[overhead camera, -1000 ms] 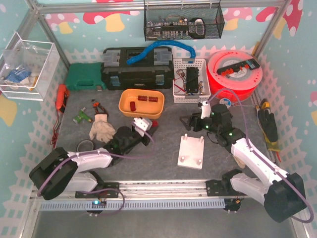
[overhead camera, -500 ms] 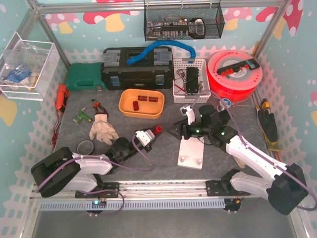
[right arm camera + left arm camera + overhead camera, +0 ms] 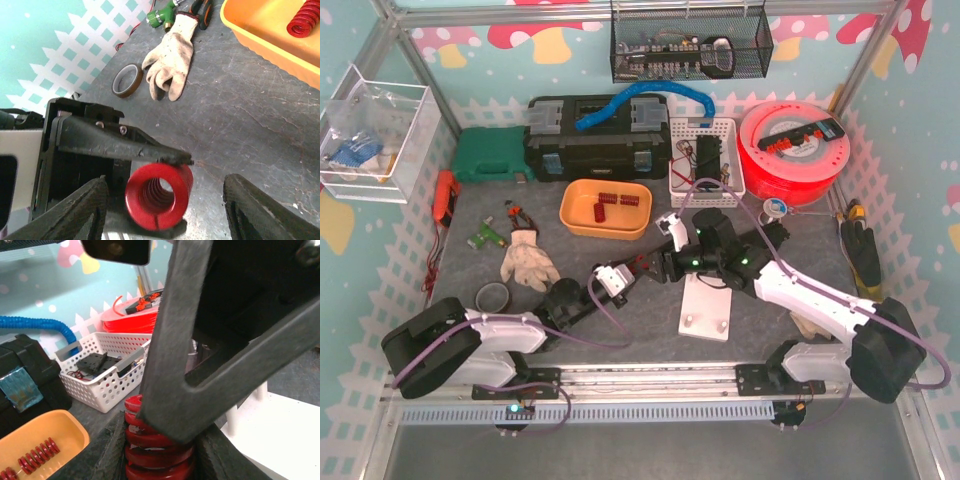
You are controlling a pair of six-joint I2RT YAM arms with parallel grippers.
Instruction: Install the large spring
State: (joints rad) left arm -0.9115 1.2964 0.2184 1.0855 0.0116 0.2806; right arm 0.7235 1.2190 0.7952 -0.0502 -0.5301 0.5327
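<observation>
My left gripper [image 3: 631,269] is shut on the large red spring [image 3: 643,261] and holds it well above the table, left of the white peg plate [image 3: 708,308]. In the left wrist view the spring [image 3: 150,442] sits between my left fingers [image 3: 111,450], and a right finger covers part of it. My right gripper [image 3: 658,262] is open, with its jaws wide on either side of the spring. In the right wrist view the spring's open end [image 3: 159,197] faces the camera, pinched top and bottom by the left fingers [image 3: 125,147]. The right fingers [image 3: 75,210] do not touch it.
An orange bin [image 3: 606,208] of small red springs sits behind the grippers. A glove [image 3: 528,262] and a tape roll [image 3: 492,296] lie to the left. A white basket [image 3: 705,160], a red spool [image 3: 790,150] and a black toolbox [image 3: 598,140] stand at the back.
My right arm has swung left across the white plate to the spring, its jaws now around it. My left gripper moved right with the spring, then held still.
</observation>
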